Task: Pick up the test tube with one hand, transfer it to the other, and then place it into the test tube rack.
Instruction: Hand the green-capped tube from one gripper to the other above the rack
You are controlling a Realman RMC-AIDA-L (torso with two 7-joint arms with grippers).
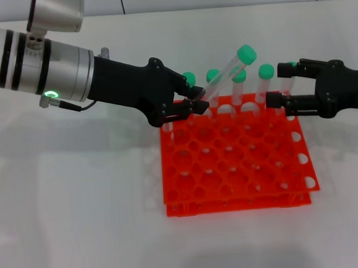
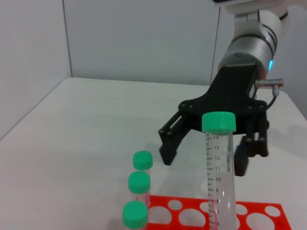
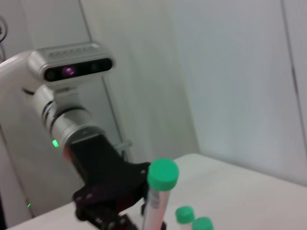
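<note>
My left gripper (image 1: pixel 197 106) is shut on the lower end of the test tube (image 1: pixel 227 76). It holds the tube tilted over the back row of the orange-red rack (image 1: pixel 232 205), green cap up and to the right. My right gripper (image 1: pixel 280 84), the one with the white label, is open at the rack's back right corner, just right of the tilted tube. In the left wrist view the tube (image 2: pixel 219 172) stands in front of the open right gripper (image 2: pixel 206 160). In the right wrist view the tube (image 3: pixel 160 191) rises from the left gripper (image 3: pixel 120 215).
Several capped tubes (image 1: pixel 266 74) stand in the rack's back row. Three of them (image 2: pixel 139 184) show beside the rack (image 2: pixel 160 206) in the left wrist view. The rack sits on a white table (image 1: pixel 81 225). The nearest standing tube is close to the right fingers.
</note>
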